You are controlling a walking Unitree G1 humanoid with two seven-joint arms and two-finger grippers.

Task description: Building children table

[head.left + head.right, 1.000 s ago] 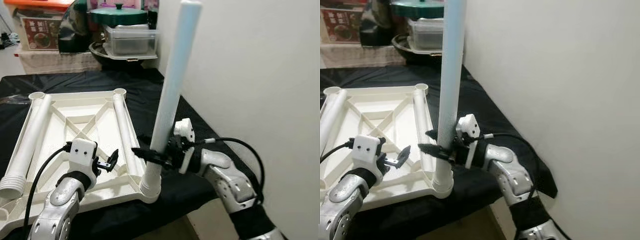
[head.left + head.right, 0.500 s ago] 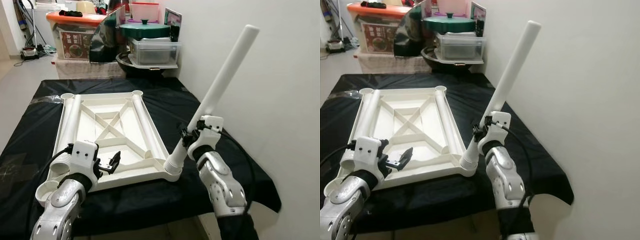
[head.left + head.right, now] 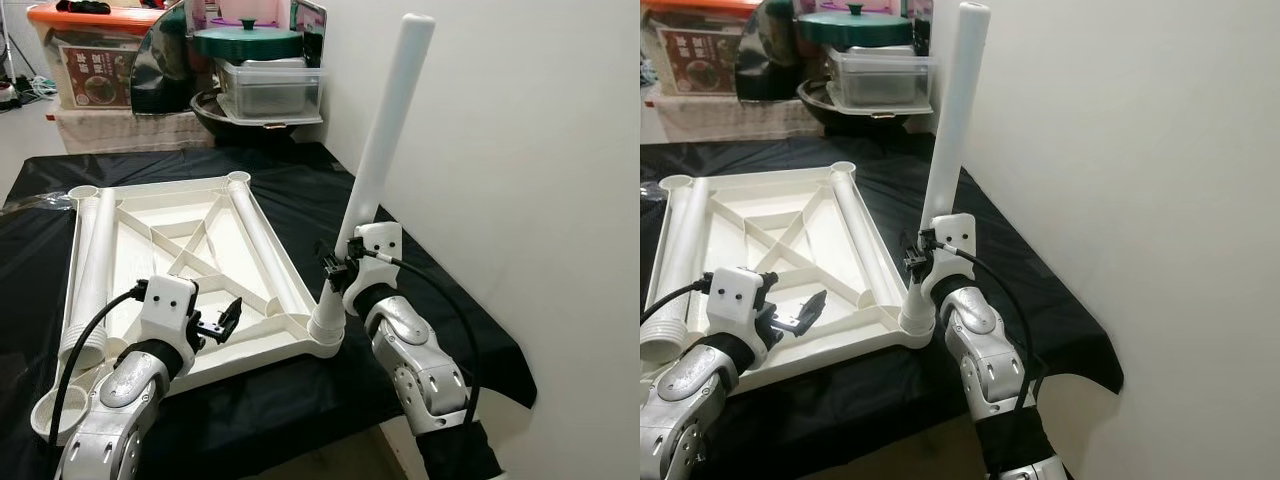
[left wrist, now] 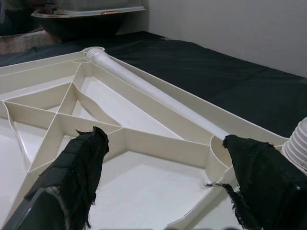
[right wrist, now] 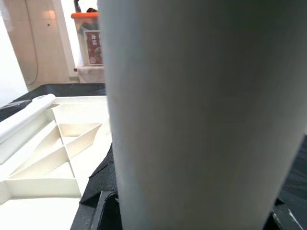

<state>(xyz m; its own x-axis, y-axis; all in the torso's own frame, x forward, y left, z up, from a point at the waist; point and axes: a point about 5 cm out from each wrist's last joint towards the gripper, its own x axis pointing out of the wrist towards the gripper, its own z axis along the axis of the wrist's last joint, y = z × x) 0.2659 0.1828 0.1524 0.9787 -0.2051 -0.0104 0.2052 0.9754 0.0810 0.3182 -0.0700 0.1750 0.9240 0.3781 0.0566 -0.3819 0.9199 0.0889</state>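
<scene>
My right gripper (image 3: 335, 262) is clamped low on the white table leg (image 3: 382, 150), whose ribbed foot sits in the near right corner socket of the upturned tabletop (image 3: 190, 260) on the black-draped worktop (image 3: 420, 260). The leg tilts right towards the wall; pushing now could jam the thread or lever the tabletop off the near edge. My left gripper (image 3: 215, 325) hovers open over the near rim, holding nothing

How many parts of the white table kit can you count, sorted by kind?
Table tops, lying upside down: 1
Legs standing in a corner socket, held by the right claw: 1
Legs lying loose on the top: 3
Total: 5
</scene>
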